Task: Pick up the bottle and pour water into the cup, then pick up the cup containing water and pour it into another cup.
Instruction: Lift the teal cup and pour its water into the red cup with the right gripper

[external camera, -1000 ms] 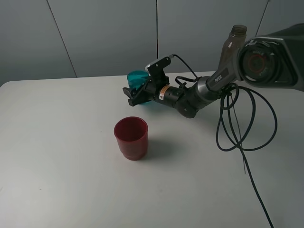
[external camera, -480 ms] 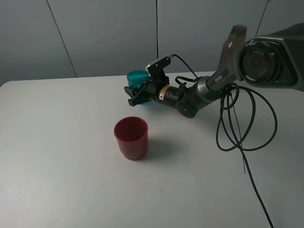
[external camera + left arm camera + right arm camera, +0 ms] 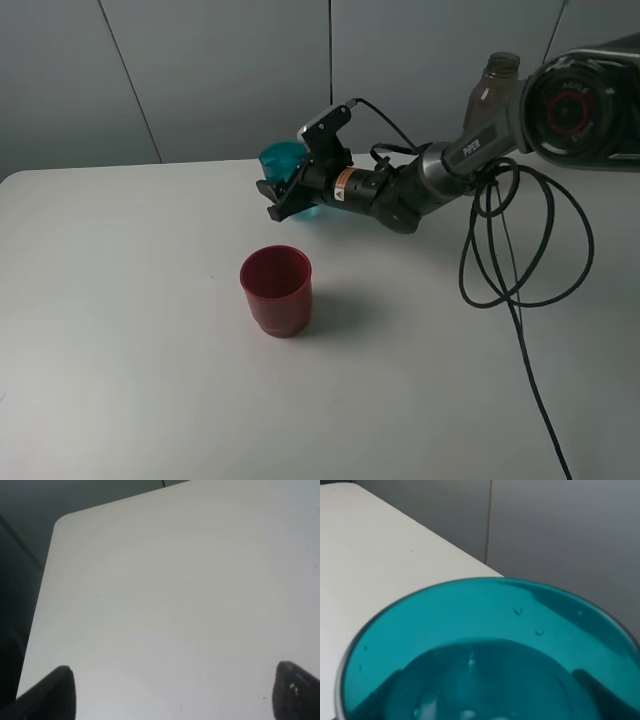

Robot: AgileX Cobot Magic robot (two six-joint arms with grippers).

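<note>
The forearm link [image 3: 468, 150] of the right arm carries the brand name "PIPER" in white capitals, running lengthwise along its dark housing. A small yellow-and-white label [image 3: 344, 183] is fixed to the wrist section of the same arm; its print is too small to read.

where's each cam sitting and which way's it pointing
Exterior high: mounted high off the arms, looking down on the table, the red cup and the bottle; shows the right arm, right pincer shut on the teal cup.
Left wrist: at the left pincer, facing the table; pincer open, only tips showing.
Right wrist: looks down into the teal cup; no arm shows.
Shared: exterior and right wrist both see the teal cup.
</note>
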